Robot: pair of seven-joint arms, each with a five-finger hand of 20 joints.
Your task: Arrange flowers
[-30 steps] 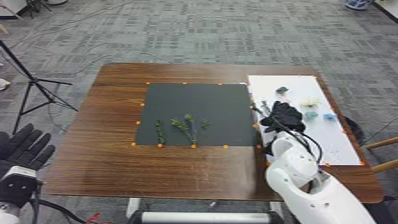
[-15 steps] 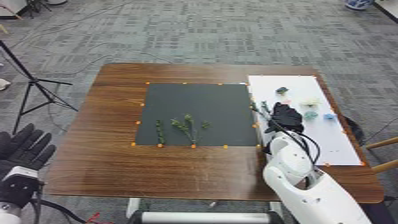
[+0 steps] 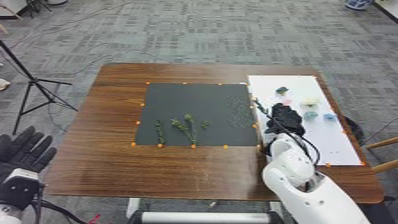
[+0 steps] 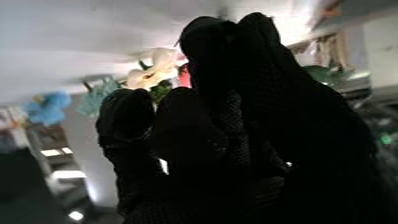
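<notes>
Basically, flowers and greenery are seen split over two areas of the brown bench point(image 3: 178, 175). On the dark mat point(image 3: 182, 100), three green pieces are laid near its lower edge in the head view: a narrow upright sprig point(image 3: 160, 132) at left, a branched sprig point(image 3: 191, 131) in the middle, a small sprig point(image 3: 206, 124) just right of that. Orange markers point(image 3: 194, 146) are set along the mat's edges.

On the white sheet point(image 3: 333, 145), right of the mat, loose blooms are spread: a dark blue-green bloom point(image 3: 282, 90) farthest out, a pink bloom point(image 3: 287, 101) nearer, a cream bloom point(image 3: 309, 102) beside it, a teal bloom point(image 3: 310, 115) and a blue bloom point(image 3: 330, 117) side by side, nearer still. A dark green stem point(image 3: 259, 105) is seen at the border of mat and sheet, close to the right hand; whether it is gripped cannot be told.

The right hand point(image 3: 285, 120) is held over the sheet's mat side, left of the teal bloom. It is mostly closed. In the right wrist view, cream, pink, teal and blue blooms are seen past the black glove. The left hand point(image 3: 25, 152) is held off the bench's left side, palm up, fingers straight and spread.
</notes>
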